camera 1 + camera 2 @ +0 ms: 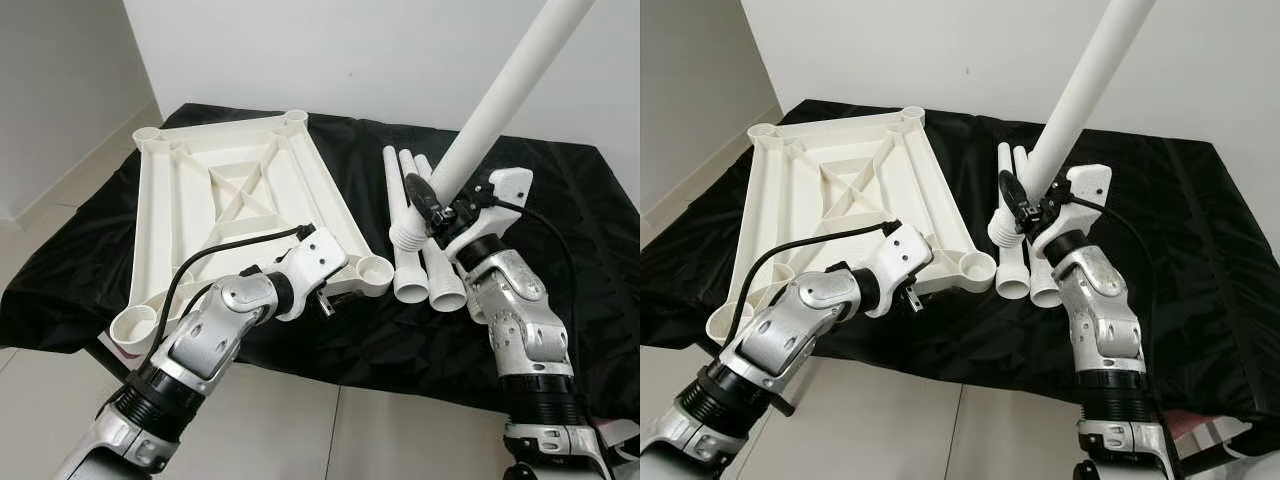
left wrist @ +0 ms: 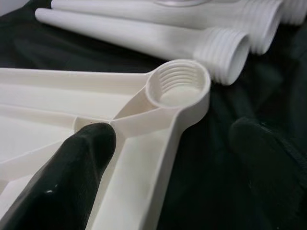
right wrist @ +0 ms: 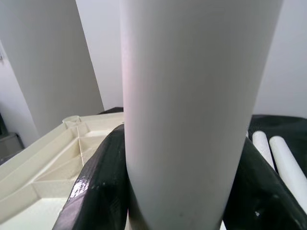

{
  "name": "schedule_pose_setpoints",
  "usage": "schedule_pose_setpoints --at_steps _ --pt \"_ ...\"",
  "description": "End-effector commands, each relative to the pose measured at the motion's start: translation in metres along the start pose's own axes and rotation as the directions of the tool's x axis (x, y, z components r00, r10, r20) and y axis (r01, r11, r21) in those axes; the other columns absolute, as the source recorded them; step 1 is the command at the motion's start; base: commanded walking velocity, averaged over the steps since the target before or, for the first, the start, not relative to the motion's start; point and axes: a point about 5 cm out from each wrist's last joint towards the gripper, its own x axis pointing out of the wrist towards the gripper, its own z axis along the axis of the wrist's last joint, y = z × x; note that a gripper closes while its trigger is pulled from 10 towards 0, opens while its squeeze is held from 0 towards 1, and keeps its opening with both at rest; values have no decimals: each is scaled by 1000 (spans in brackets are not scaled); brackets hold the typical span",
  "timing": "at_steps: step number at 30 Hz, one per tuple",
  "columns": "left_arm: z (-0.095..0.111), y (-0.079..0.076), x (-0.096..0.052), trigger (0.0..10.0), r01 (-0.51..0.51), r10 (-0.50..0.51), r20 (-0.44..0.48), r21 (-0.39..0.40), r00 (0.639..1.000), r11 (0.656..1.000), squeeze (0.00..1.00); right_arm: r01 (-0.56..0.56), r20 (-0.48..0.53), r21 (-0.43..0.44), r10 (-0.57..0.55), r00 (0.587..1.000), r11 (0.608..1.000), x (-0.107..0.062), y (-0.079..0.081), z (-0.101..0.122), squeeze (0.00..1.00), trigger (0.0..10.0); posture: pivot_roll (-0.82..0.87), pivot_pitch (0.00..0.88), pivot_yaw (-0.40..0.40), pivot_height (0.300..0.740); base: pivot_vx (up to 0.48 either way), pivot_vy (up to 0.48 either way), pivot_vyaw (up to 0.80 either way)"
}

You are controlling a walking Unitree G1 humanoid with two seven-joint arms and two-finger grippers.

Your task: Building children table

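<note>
Your right tool (image 1: 428, 212) is clamped on a long white plastic table leg (image 1: 500, 95), gripping it just above its threaded end; the leg is lifted clear of the desk (image 1: 560, 250) and tilts up and away to the right, out of the top of the head views. The desk is covered in black cloth. Three more white plastic legs (image 1: 412, 255) lie side by side on the cloth below the right tool, threaded ends toward you.

To their left, the white ribbed plastic tabletop (image 1: 240, 195) lies upside down, a round threaded socket at each corner. The near-right socket (image 2: 178, 88) sits just beside the lying legs.

Your left tool (image 2: 168, 167) stands wide and holds nothing: one finger (image 2: 72, 172) hangs over the tabletop's ribs near that socket, the other is over the black cloth.
</note>
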Motion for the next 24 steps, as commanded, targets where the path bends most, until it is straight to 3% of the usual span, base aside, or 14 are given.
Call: schedule_pose_setpoints --at_steps 1,17,24 --pt "-3 4 1 10000 -25 25 -25 -1 999 1000 0 -22 2 -19 22 1000 1000 -1 5 3 0 10000 -109 111 73 740 0 0 0" --pt "1 25 1 10000 -125 125 -21 -18 992 992 0 -54 -20 -24 54 998 998 -5 10 2 0 10000 -126 116 57 740 0 0 0" --pt "-19 22 12 10000 -200 188 -144 -71 971 977 0 -67 -28 -36 66 997 997 -6 11 5 0 10000 -141 121 54 740 0 0 0"
